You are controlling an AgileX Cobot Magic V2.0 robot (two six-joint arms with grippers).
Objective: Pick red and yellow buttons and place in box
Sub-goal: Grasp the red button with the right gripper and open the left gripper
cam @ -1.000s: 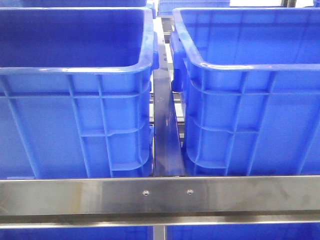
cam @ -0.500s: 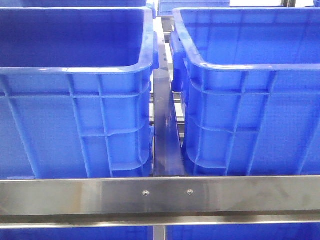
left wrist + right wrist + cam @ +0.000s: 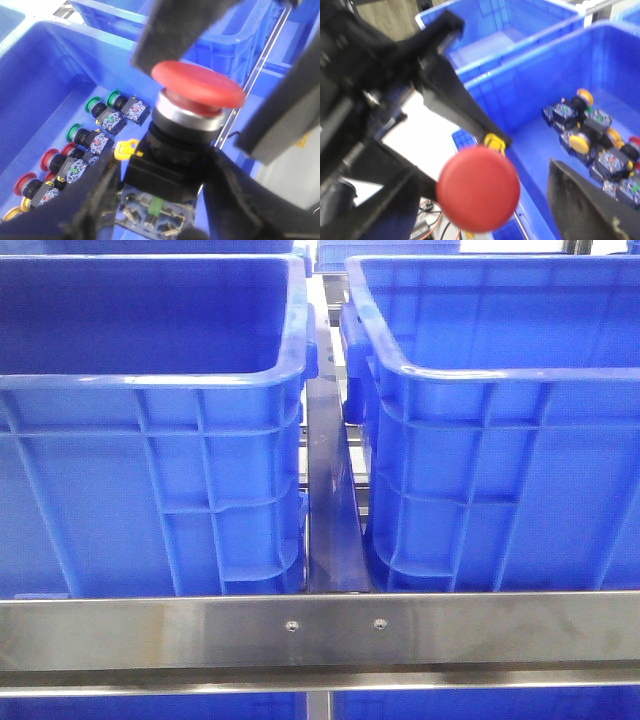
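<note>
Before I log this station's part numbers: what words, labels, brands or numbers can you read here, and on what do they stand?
No text can be read in any view.
Red button in the left gripper: no marking on its cap.
Red button in the right gripper: cap blurred and blank.
Contact blocks of the buttons in the bin: any print is too small and blurred to read.
Blue crates and steel rail: no labels in view.

Red mushroom-head button (image 3: 198,89) on black body, held above blue box (image 3: 45,80).
</note>
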